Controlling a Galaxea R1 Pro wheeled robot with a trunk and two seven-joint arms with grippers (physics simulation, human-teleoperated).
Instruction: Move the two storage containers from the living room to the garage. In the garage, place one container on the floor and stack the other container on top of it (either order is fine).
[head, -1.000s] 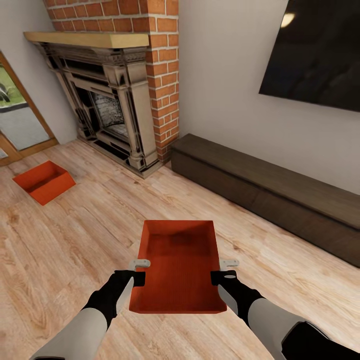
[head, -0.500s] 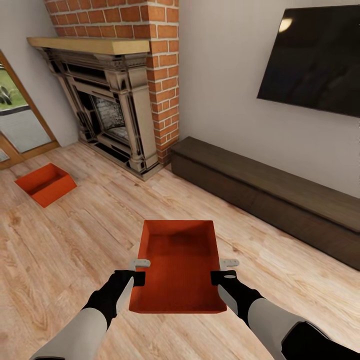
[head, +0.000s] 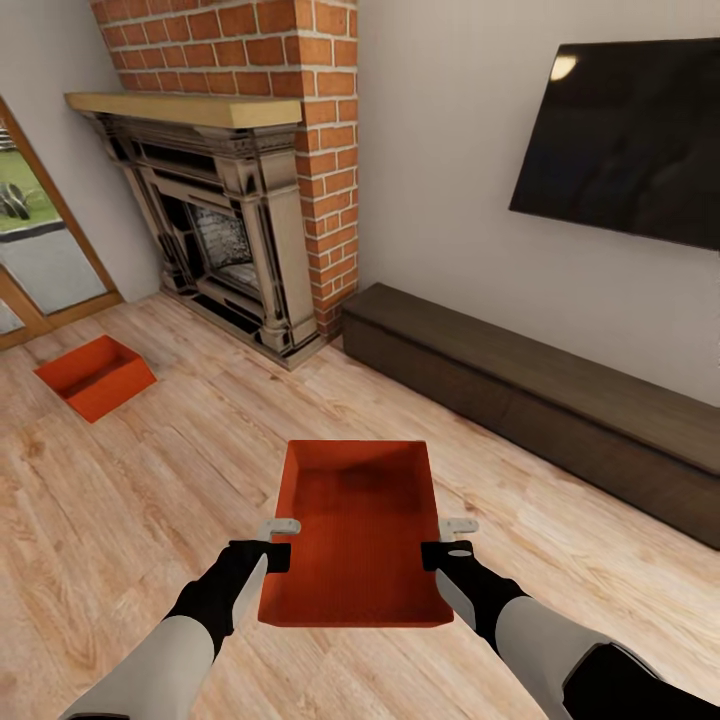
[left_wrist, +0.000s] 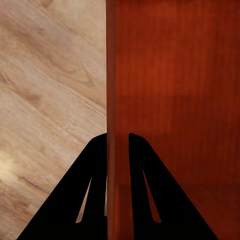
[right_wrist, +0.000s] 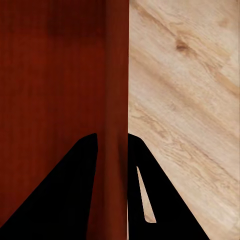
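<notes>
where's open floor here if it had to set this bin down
Bare wood plank floor spreads between the held orange-red bin, the second orange-red bin and the brick fireplace. More lies before the long dark low cabinet. The fireplace-cabinet corner is tightest.

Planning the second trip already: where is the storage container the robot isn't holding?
In the head view, the second container sits on the wood floor at the far left, between the glass door and the fireplace.
</notes>
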